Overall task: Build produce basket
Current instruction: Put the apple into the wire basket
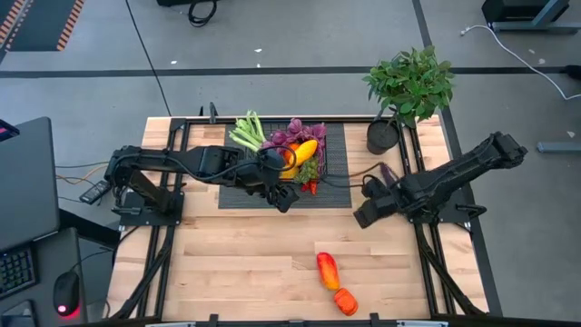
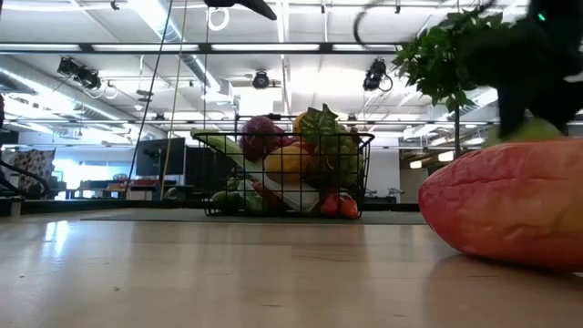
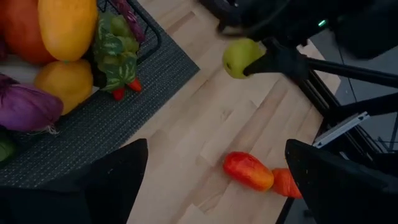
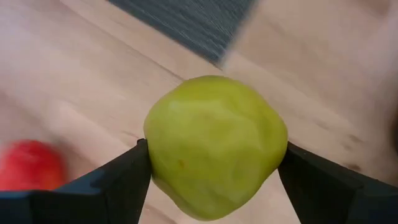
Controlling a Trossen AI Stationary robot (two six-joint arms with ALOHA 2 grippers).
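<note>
The black wire basket (image 1: 313, 182) stands on a dark mat (image 1: 334, 145) at the table's far middle. It is heaped with produce: leek (image 1: 247, 132), purple vegetables, a yellow piece, orange ones. My left gripper (image 1: 286, 197) hovers open over the mat at the basket's near edge, holding nothing (image 3: 217, 186). My right gripper (image 1: 361, 218) is right of the mat and is shut on a green apple (image 4: 214, 146). A red-orange pepper (image 1: 327, 270) and an orange piece (image 1: 345, 301) lie on the bare wood near the table's near edge. My right gripper pinches the green apple (image 3: 241, 57) between its two fingers (image 4: 124, 180), one on each side (image 4: 155, 155) of the fruit. The fingers slant down from the table's right. The apple is lifted clear above the wood.
A leafy potted plant (image 1: 410, 84) in a black round pot (image 1: 382, 136) stands at the far right corner, just beyond my right arm. In the low view the red pepper (image 2: 506, 205) fills the near right and the basket (image 2: 287, 173) stands behind. Bare wood (image 1: 236, 254) spreads over the near left.
</note>
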